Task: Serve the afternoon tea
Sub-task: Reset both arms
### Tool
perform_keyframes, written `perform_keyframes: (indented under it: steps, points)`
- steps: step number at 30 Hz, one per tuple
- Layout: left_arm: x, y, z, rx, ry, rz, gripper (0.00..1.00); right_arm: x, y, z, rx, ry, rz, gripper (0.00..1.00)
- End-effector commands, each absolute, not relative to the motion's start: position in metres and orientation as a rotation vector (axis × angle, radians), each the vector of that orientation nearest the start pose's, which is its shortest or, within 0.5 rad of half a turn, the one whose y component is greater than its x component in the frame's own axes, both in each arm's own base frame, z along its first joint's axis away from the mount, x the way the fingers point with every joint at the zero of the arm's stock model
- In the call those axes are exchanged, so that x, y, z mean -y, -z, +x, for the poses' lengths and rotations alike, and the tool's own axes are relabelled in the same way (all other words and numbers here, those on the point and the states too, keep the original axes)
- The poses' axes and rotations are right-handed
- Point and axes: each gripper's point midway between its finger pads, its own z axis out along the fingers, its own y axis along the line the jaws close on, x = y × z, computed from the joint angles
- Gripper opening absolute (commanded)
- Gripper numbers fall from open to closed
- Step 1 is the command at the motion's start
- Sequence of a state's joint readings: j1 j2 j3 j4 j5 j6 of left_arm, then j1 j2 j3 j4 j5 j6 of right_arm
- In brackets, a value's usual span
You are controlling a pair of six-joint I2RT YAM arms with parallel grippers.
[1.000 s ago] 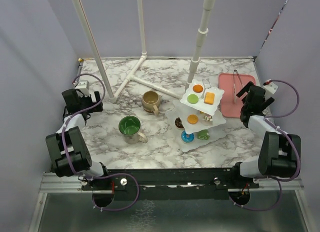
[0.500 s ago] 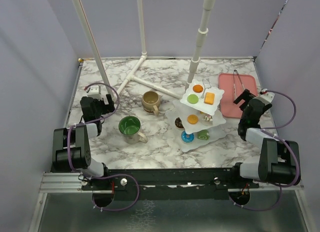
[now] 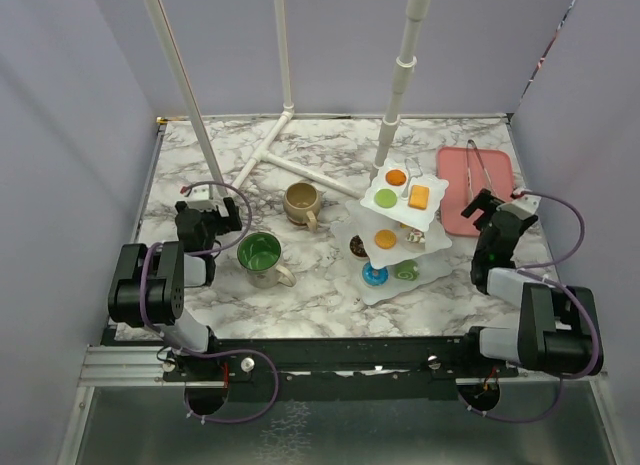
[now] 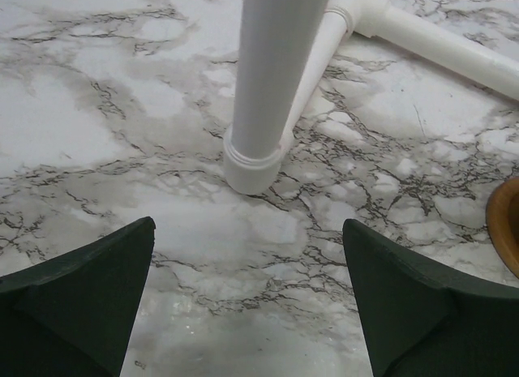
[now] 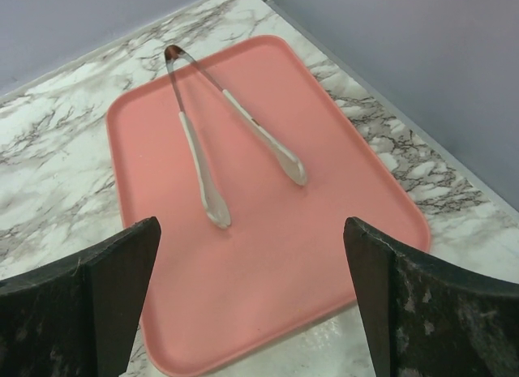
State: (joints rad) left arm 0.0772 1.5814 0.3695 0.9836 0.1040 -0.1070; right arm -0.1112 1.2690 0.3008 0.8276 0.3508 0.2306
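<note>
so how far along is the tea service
Done: pastries sit on all three tiers of the stand, and the tray holds only the tongs. In hand: nothing; the left claw and right claw are both open and empty. Left: probably the green mug and tan mug, which stand apart to the left of the stand, if they need placing.

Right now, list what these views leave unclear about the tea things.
- Top external: pastries on lower plates of the three-tier stand, partly covered by upper plates, too small to identify.
- Left wrist: tan mug, only a rim sliver, cut by the right edge.
- Wrist views: green-lined mug out of frame.
</note>
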Motion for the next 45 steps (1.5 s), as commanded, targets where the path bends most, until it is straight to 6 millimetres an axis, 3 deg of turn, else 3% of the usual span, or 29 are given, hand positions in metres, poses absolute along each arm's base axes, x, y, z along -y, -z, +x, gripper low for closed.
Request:
perform_keyframes:
  steps: [1,5,6,10,16,19,21,22,28,45]
  points:
    - [0.001,-0.088,0.396,-1.697,0.071,-0.039,0.99,0.075,-0.122,0.366,-1.593,0.245,0.432,1.0]
    - [0.002,-0.09,0.384,-1.651,0.024,-0.014,0.99,0.054,-0.114,0.372,-1.583,0.29,0.334,1.0]
    - [0.011,-0.09,0.379,-1.631,0.028,0.01,0.99,0.046,-0.111,0.377,-1.614,0.294,0.29,1.0]
    - [0.014,-0.096,0.365,-1.563,0.016,0.008,0.99,0.041,-0.115,0.37,-1.581,0.272,0.274,1.0]
    - [0.016,-0.094,0.371,-1.577,0.006,0.0,0.99,0.034,-0.115,0.374,-1.58,0.24,0.248,1.0]
    - [0.016,-0.092,0.373,-1.59,-0.016,0.018,0.99,0.039,-0.098,0.384,-1.663,0.147,0.242,1.0]
    - [0.016,-0.092,0.374,-1.592,-0.016,0.021,0.99,0.038,-0.109,0.373,-1.559,0.148,0.196,1.0]
    - [0.016,-0.092,0.373,-1.592,-0.017,0.022,0.99,0.033,-0.105,0.371,-1.575,0.166,0.182,1.0]
    - [0.002,-0.08,0.39,-1.675,-0.073,-0.079,0.99,0.034,-0.1,0.376,-1.617,0.168,0.212,1.0]
    - [0.001,-0.08,0.389,-1.675,-0.073,-0.093,0.99,0.035,-0.104,0.374,-1.593,0.169,0.214,1.0]
